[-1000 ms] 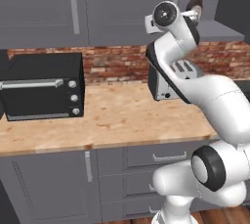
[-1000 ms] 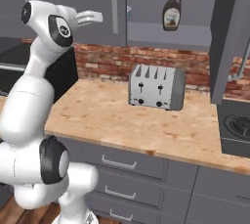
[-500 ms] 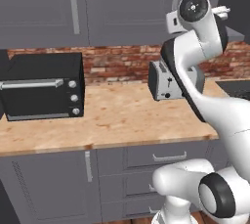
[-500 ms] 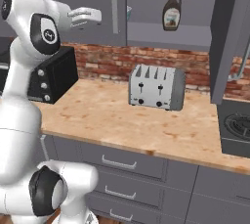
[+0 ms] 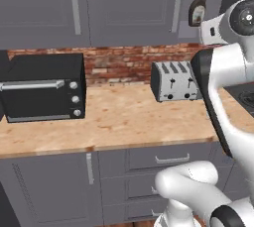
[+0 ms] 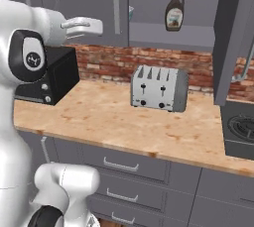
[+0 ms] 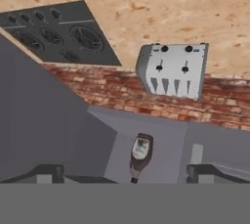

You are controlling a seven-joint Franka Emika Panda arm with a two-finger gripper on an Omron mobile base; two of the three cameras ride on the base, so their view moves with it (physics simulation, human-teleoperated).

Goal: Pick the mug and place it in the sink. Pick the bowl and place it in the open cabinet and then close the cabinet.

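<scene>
My gripper (image 7: 126, 175) is open, with its two dark fingertips (image 7: 47, 173) wide apart and nothing between them. In the hand view, which is rolled upside down, it faces the open cabinet (image 7: 161, 135), where a brown syrup bottle (image 7: 140, 153) stands on the shelf. The right base view has the cabinet's shelf (image 6: 163, 31) and its swung-out door (image 6: 232, 37) up on the right, and my white hand (image 6: 84, 24) held high, left of the shelf. The mug and the sink are out of view.
A silver toaster (image 6: 158, 89) stands on the wooden counter (image 6: 124, 127) against the brick wall. A black toaster oven (image 5: 43, 88) sits at the counter's left end. A dark stovetop (image 6: 240, 129) lies to the right. Closed grey wall cabinets (image 5: 124, 8) hang above, and drawers (image 5: 171, 159) sit below.
The arm has swung toward the right side of the left base view, uncovering the toaster. The hand has moved toward the open cabinet. The gripper stayed open.
</scene>
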